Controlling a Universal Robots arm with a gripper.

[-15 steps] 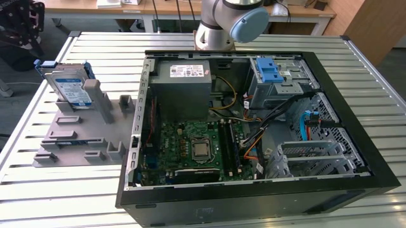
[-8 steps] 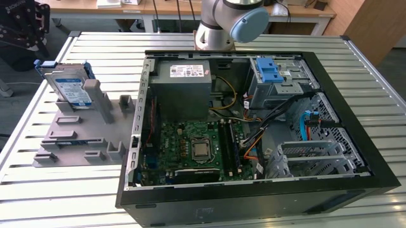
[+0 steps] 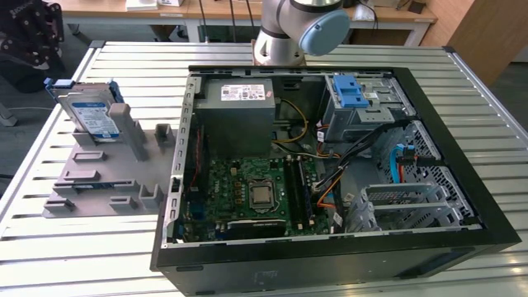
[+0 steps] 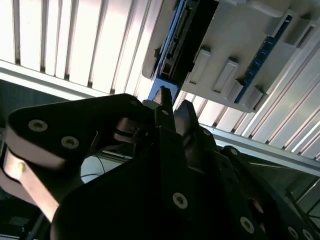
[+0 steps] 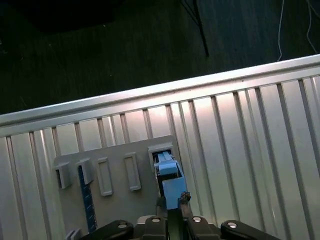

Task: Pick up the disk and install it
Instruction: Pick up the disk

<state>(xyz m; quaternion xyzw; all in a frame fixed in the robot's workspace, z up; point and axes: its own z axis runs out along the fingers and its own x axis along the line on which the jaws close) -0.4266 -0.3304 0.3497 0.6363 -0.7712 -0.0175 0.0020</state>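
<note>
On the slatted metal table (image 3: pixel 74 260) lies an open computer case (image 3: pixel 330 250), side panel off. Entries are placed from it and run from the exterior view's left to its right.

1. Grey holder plate (image 3: pixel 103 185). Flat on the table just beside the case, on the exterior view's left of it, with a narrow strip of table between. Raised slots and blocks cover its top.

2. The disk (image 3: pixel 89 116). Outside the case, standing on edge in a slot at the plate's far end, roughly abreast of the case's power supply. The white-and-blue label faces the exterior camera, and the blue carrier frame runs along its edges. Seen edge-on in both wrist views (image 5: pixel 167 175) (image 4: pixel 182 35).

3. Gripper (image 5: pixel 173 199) (image 4: pixel 174 102). Outside the case, hanging above the disk and in line with its upper edge, clear of it. Claw state: tips a little apart, nothing between them.

4. Power supply (image 3: pixel 239 117). Grey box with a white sticker, inside the case against its far wall.

5. Motherboard (image 3: pixel 247 185). Green, on the case floor nearer than the power supply. It carries a silver processor in its socket (image 3: pixel 261 195).

6. Arm (image 3: pixel 297 31). Its base stands on the table just beyond the case's far wall.

7. Silver cage (image 3: pixel 367 108). Inside the case at its far corner, on the exterior view's right, topped by a blue latch (image 3: pixel 350 93).

8. Cables (image 3: pixel 330 179). Orange and black, loose on the case floor between motherboard and cage.
</note>
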